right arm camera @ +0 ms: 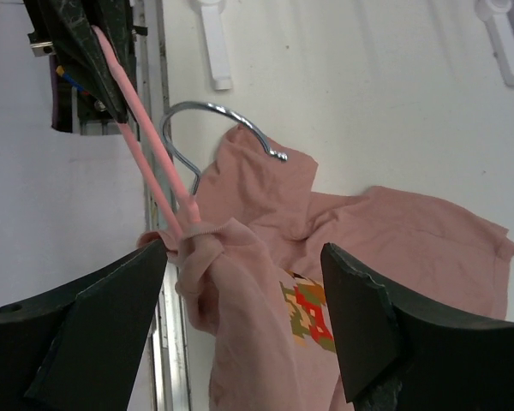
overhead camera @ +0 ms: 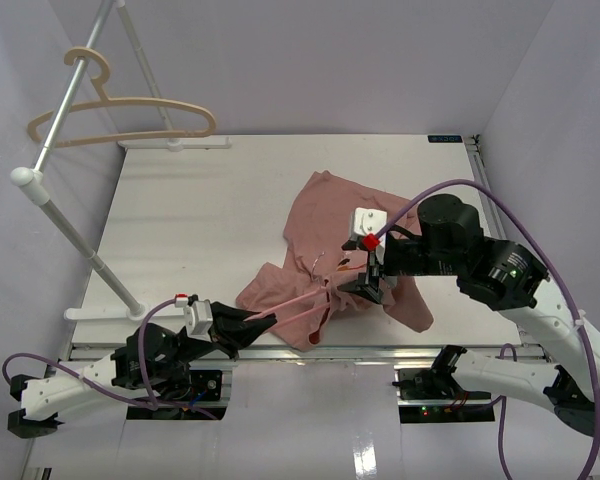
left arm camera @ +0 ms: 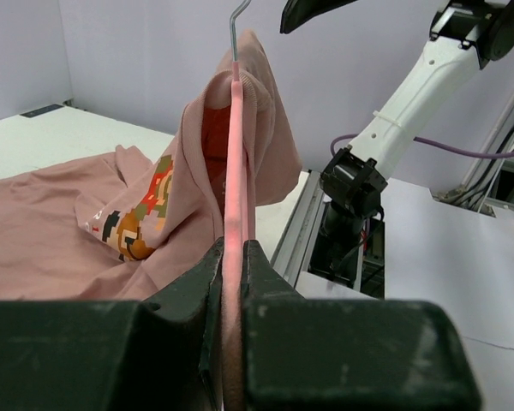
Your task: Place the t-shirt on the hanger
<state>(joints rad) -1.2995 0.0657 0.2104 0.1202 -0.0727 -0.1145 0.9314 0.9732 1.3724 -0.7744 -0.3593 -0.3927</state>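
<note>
The dusty-pink t-shirt [overhead camera: 345,225] lies crumpled on the table, its near part bunched over the thin pink hanger [overhead camera: 295,305]. My left gripper [overhead camera: 261,322] is shut on the hanger's bar [left arm camera: 233,197]. In the left wrist view the shirt [left arm camera: 60,231] is draped round the hanger's far end, below the metal hook [left arm camera: 235,21]. My right gripper [overhead camera: 365,286] hangs open just above that end. In the right wrist view its wide-apart fingers straddle the bunched cloth [right arm camera: 240,282] without touching it. The hook [right arm camera: 210,120] pokes out of the fabric.
A beige hanger [overhead camera: 120,112] hangs on the white rack [overhead camera: 60,215] at the back left. The rack's feet [overhead camera: 175,144] rest on the table's left and far edges. An aluminium rail [overhead camera: 380,352] runs along the near edge.
</note>
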